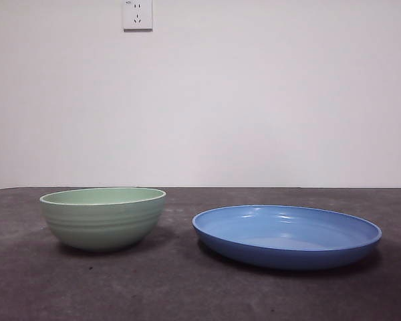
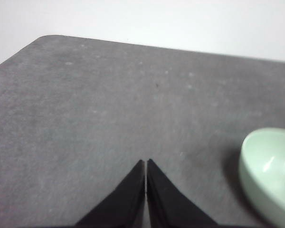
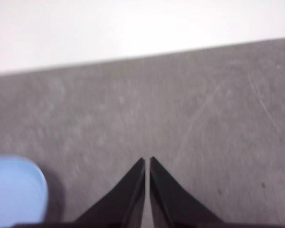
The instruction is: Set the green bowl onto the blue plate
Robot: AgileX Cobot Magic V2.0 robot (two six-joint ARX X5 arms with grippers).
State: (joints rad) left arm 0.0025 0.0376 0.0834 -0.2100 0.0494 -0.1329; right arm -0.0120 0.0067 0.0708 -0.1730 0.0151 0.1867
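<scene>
While both arms move above the table, the green bowl (image 1: 103, 217) and the blue plate (image 1: 287, 235) sit upright on the grey tabletop (image 1: 187, 287), side by side with a bare gap between them, not touching. Neither holds anything that can be seen: the bowl's hollow shows pale and glossy in the left wrist view, and the plate's shallow floor is bare blue.

The bowl is round, sage-green ceramic with faint horizontal ridges on its side and a lighter rim. Wider and much lower, the plate is glossy with a raised sloping rim. The tabletop is matte, mottled grey with small specks and faint scratches.

The left gripper (image 2: 146, 162) has its two black jaws pressed together, tips meeting, holding nothing; the bowl (image 2: 270, 173) lies off to one side of those tips, clear of them and cut off by the picture's edge. The right gripper (image 3: 147, 160) also has its jaws closed together and empty; the plate (image 3: 14, 190) shows only as a blurred blue edge off to the other side. A white wall socket (image 1: 138, 14) sits on the wall behind, partly cropped.
</scene>
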